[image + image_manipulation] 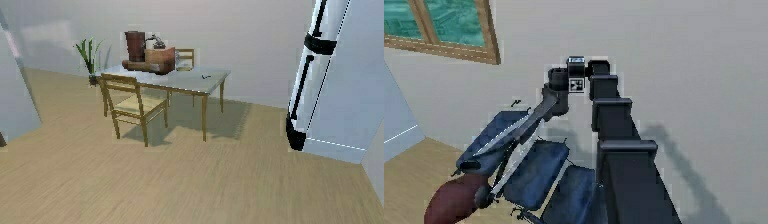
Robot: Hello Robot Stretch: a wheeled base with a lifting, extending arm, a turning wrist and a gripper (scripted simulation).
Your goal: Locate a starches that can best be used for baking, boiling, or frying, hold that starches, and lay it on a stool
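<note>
Surroundings first. In the forward view a pale-topped table with wooden legs (205,90) stands mid-room on a light wooden plank floor (150,185). One wooden slat-back chair (133,100) sits at the table's near-left side, and a second wooden chair (185,58) shows behind the far edge. A cluster of brown boxy things (150,55) sits toward the back of the tabletop. A small dark item (206,76) lies alone nearer the right end (too small to name). A green potted plant (90,58) stands against the pale back wall, left of the table. A white upright column with black bands (312,75) stands tall at the forward view's right.

In the arm side view a wooden-framed window (439,30) sits upper left on a plain wall. Blue padded panels on a dark frame (549,175) spread across the lower middle, directly behind the fingers.

Task thing: a reddish-brown rounded lump (452,200), potato-like in shape and colour, lies at the arm side view's lower left. It is at the tip end of the claw (489,172), beside the blue panels. Whether they touch cannot be told. Whether the claw grasps the lump, or anything at all, cannot be told either, since the panels lie right behind it.

Arm pose: the dark square-section arm (619,150) rises from the bottom edge, right of the middle, toward the wall. Two white marker squares (574,82) stand at its far end. The claw's dark body is left of them, with its thin fingers (514,135) slanting down and left.
</note>
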